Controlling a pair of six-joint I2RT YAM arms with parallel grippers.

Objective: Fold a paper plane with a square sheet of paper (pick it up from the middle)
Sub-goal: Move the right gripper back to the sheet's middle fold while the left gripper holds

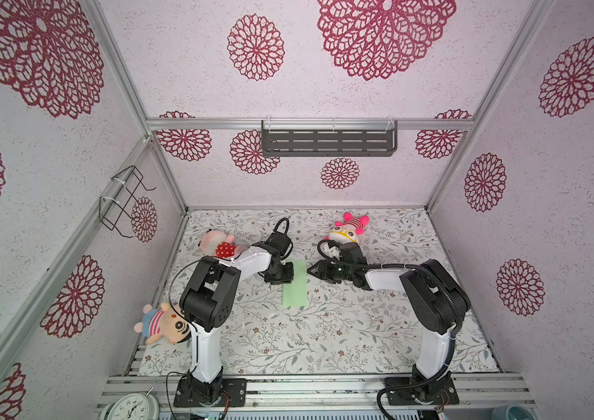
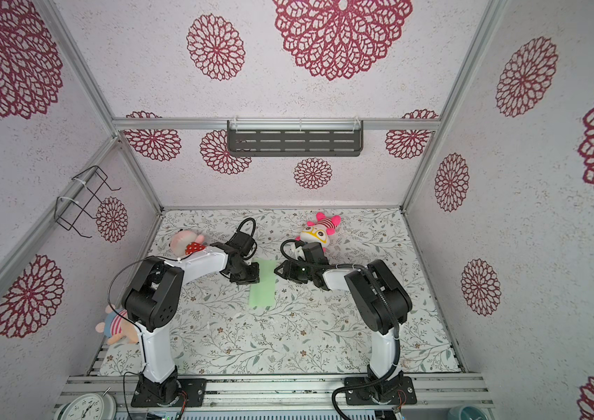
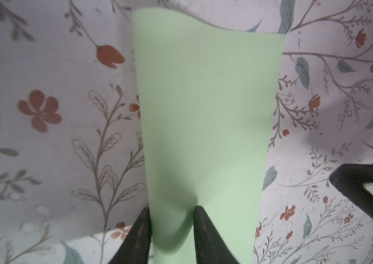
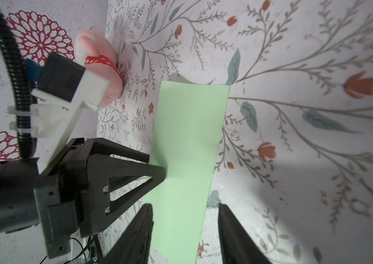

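The square sheet of paper (image 1: 294,285) (image 2: 262,283) lies on the floral table as a long narrow pale green strip, apparently folded in half. No paper plane shape is in view. My left gripper (image 1: 285,273) (image 3: 171,209) stands at the strip's far left edge. Its fingertips (image 3: 198,212) rest on the paper (image 3: 203,114) with a visible gap between them. My right gripper (image 1: 311,271) (image 4: 185,205) hovers open at the strip's right edge, and the paper (image 4: 187,148) shows between its fingers. The left gripper (image 4: 158,168) touches the paper at its left edge.
Three plush toys lie around: a pink one with a red spotted dress (image 1: 217,245) behind the left arm, a pink and yellow one (image 1: 348,229) behind the right arm, and a striped doll (image 1: 164,323) at the front left. A dark shelf (image 1: 328,142) hangs on the back wall.
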